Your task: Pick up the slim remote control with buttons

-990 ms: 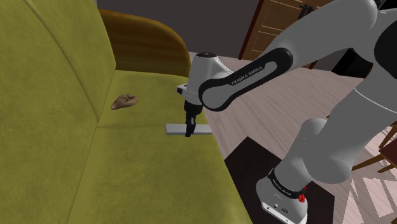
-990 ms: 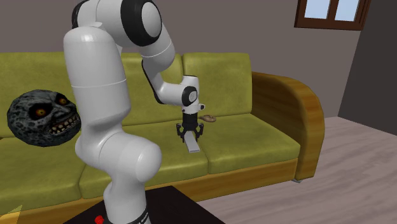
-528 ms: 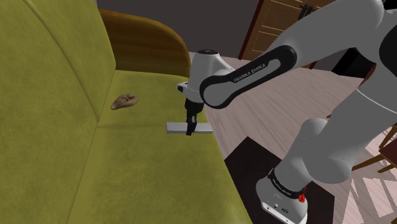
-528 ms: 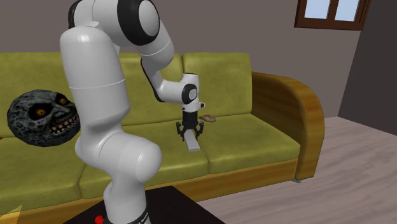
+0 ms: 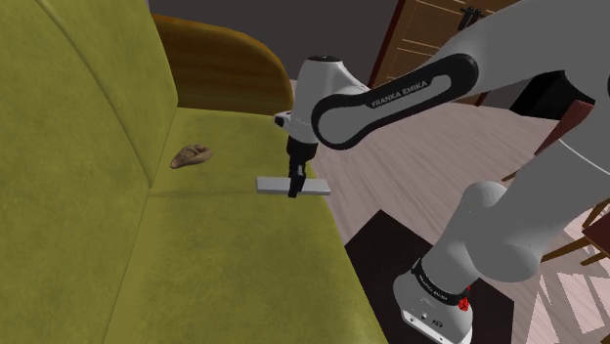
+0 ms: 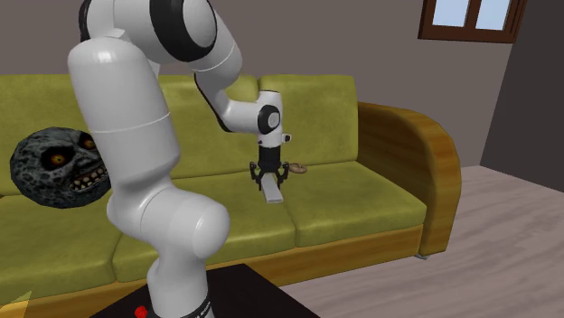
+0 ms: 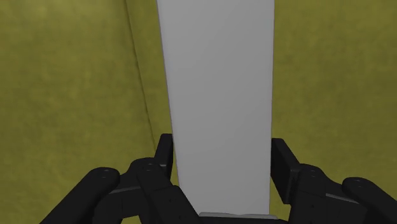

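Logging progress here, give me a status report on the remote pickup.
End effector shut on grey remote. Remote over sofa seat. Small brown object apart, near backrest.

The grey remote runs out of the wrist view ahead of the hand, far end cut off; in the shoulder view the hand covers its middle. The brown lump beyond the hand is too small to name

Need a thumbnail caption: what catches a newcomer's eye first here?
The dark grimacing moon-face ball on the sofa, at the second exterior view's left. Then the big white arm, its black gripper shut on a plain grey remote over the yellow-green seat. A small brown lump lies near the sofa's back.
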Motion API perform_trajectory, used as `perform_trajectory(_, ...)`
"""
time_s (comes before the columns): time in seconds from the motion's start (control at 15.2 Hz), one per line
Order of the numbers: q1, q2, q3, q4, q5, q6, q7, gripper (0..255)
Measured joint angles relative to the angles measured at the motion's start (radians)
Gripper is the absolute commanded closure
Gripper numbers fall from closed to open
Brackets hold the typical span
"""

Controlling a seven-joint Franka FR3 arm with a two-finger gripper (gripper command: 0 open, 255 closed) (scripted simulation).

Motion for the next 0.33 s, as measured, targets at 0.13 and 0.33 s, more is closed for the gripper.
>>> perform_trajectory(0.13,0.0,-0.017,-0.001,0.013,0.0,-0.03,0.0,255)
perform_trajectory(0.33,0.0,-0.039,0.0,0.029,0.0,-0.068,0.001,255)
